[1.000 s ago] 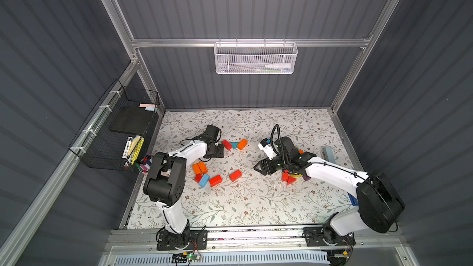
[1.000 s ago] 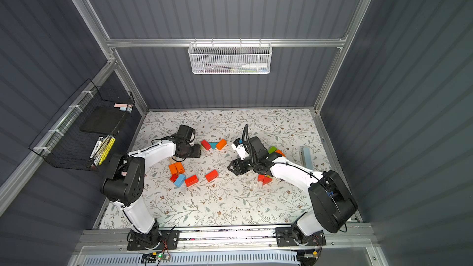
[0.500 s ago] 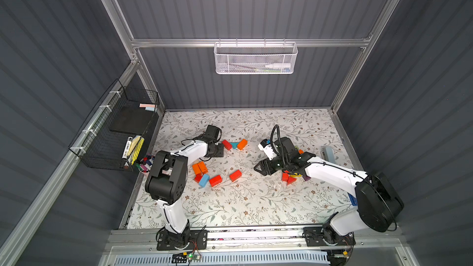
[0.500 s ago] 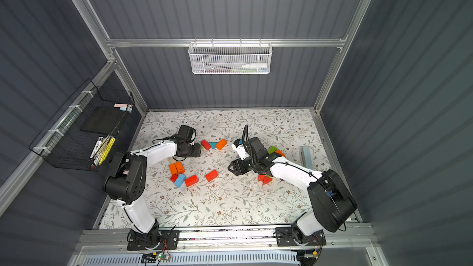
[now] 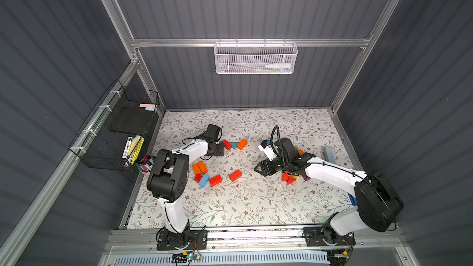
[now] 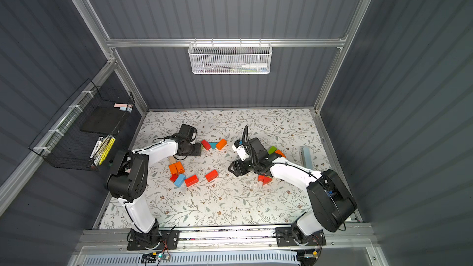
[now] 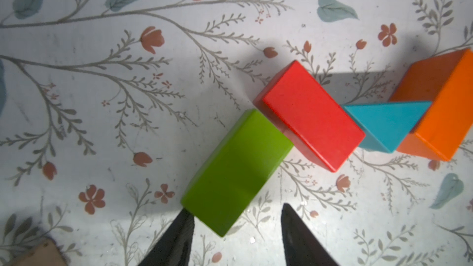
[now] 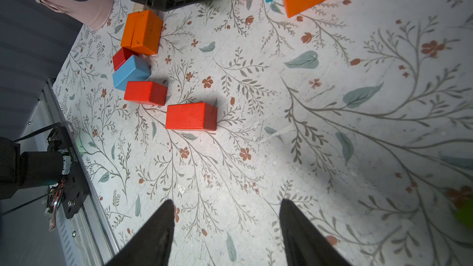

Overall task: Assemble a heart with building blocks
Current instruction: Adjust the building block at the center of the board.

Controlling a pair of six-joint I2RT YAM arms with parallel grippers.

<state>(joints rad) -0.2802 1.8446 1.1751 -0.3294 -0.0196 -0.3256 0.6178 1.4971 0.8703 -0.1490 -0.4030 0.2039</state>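
The near half of the desk point(image 5: 250, 200) is bare up to the front rail point(image 5: 256, 234). The building blocks point(image 5: 215, 180) lie loose by the left arm point(image 5: 194, 147). A touching row lies far-centre: green brick point(image 7: 238, 170), red brick point(image 7: 312, 116), teal wedge point(image 7: 386, 124), orange brick point(image 7: 440, 108). More blocks are half hidden under the right forearm point(image 5: 330, 172). The left hand point(image 7: 240, 223) is low and spread, one fingertip at the green brick's corner. The right hand point(image 8: 226, 202) is spread above bare desk.

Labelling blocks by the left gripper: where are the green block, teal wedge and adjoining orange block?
green block point(image 7: 236, 172): left wrist view, top face.
teal wedge point(image 7: 387, 121): left wrist view, triangular face.
orange block point(image 7: 445, 116): left wrist view, brighter face.
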